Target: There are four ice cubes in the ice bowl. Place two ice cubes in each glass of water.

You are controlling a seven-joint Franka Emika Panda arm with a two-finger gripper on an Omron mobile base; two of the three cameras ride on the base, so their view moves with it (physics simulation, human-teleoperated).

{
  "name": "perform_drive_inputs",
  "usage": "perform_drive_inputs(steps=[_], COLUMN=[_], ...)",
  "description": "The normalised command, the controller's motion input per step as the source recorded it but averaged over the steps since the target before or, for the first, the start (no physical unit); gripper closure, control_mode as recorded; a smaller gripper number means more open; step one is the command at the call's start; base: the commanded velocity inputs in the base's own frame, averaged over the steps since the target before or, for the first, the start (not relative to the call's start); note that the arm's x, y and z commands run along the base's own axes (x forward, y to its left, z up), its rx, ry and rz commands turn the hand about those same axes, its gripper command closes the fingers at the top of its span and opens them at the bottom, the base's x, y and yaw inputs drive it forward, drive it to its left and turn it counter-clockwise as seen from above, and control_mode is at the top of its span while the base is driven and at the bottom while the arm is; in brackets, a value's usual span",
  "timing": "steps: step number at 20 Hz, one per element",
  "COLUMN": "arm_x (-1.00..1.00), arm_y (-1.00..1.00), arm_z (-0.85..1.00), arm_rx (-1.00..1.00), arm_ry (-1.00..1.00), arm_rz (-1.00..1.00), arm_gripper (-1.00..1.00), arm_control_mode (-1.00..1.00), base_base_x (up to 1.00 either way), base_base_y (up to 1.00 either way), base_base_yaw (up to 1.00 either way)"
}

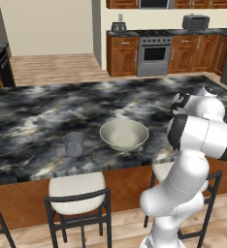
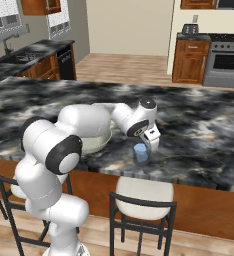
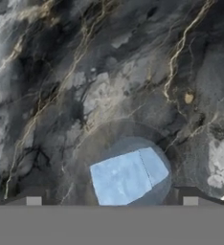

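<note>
- The claw point(image 2: 150, 144) hangs just above the right-hand glass of water point(image 2: 141, 153) on the marble counter point(image 2: 199, 125), jaws spread wide and grasping nothing.
- In the hand view, pale blue ice cubes point(image 3: 128, 174) sit inside that glass, under the finger tips point(image 3: 33, 200).
- The ice bowl point(image 1: 124, 134) stands near the counter's front edge, with the other glass point(image 1: 73, 144) just beside it, well apart from the claw.
- Risk: a sideways pull-away with the tips this low could clip the rim and tip the light tumbler, spilling water and ice.
- Whether cubes remain in the bowl I cannot tell; a blind reach there could close on nothing.
</note>
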Motion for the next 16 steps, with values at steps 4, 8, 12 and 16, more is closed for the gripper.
perform_drive_inputs(steps=[4, 8, 12, 16], arm_x=[0.03, -0.01, -0.21, -0.44], arm_y=[0.0, 0.0, 0.03, 0.29], arm_z=[0.59, 0.69, 0.33, 0.01], arm_rx=[0.06, 0.02, 0.0, -0.05], arm_ry=[0.0, 0.02, 0.0, -0.03], arm_rz=[0.0, 0.0, 0.0, 0.0], arm_gripper=[-1.0, -1.0, -1.0, -1.0], arm_control_mode=[-1.0, -1.0, -1.0, -1.0], base_base_x=[0.0, 0.0, 0.0, 0.0], base_base_y=[0.0, 0.0, 0.0, 0.0], base_base_yaw=[0.0, 0.0, 0.0, 0.0])
